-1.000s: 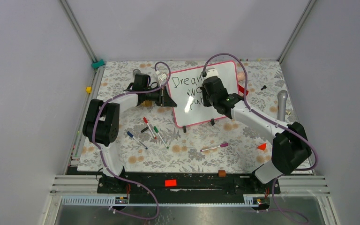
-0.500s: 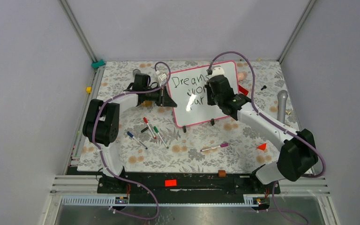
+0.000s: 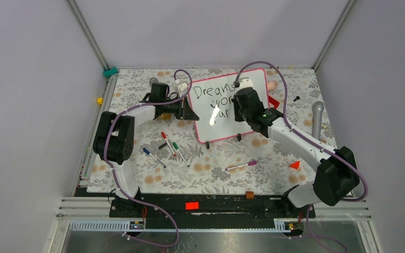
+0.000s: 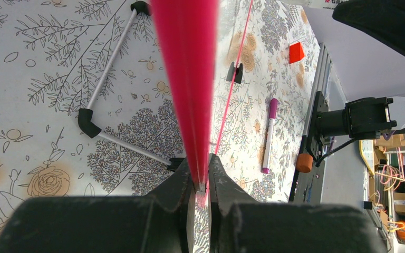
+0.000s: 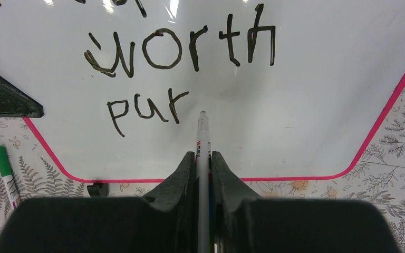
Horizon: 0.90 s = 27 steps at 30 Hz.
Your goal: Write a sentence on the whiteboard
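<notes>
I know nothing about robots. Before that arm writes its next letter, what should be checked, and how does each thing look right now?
1. Board steadied: the left gripper is clamped on the whiteboard at its pink frame: ok.
2. Pen held: the right gripper pinches the marker: ok.
3. Marker tip sits just right of "pur", where a next letter would go: ok.
4. Tip touching the board surface: cannot tell.
5. Blank space right of "pur" for more letters: ok.
6. The sentence finished: not ok, its last line seems to stop mid-word.
</notes>
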Available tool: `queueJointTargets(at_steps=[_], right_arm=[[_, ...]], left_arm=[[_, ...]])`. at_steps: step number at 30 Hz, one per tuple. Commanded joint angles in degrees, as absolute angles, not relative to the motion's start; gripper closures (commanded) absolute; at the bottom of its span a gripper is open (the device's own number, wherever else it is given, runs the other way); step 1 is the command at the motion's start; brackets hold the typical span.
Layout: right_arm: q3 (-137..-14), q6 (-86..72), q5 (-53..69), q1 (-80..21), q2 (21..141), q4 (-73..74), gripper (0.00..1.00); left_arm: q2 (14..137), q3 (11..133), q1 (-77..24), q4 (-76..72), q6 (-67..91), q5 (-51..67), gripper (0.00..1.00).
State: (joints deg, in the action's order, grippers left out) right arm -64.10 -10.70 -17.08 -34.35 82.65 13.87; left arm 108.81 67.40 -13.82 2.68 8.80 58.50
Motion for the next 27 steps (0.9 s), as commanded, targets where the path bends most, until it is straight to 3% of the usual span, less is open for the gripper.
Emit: queueJointTargets(at_steps=[1,27], right_arm=[[-64.8,-10.2,-17.6,-34.1,82.4,12.1,1.0],[-64.3,-10.1,-18.3,-34.1,82.5,11.4,1.0]], left_arm=[[114.1,64.7,-16.0,11.3,3.4,43.8,1.0],[114.2,64.7,-16.0,11.3,3.3,43.9,1.0]])
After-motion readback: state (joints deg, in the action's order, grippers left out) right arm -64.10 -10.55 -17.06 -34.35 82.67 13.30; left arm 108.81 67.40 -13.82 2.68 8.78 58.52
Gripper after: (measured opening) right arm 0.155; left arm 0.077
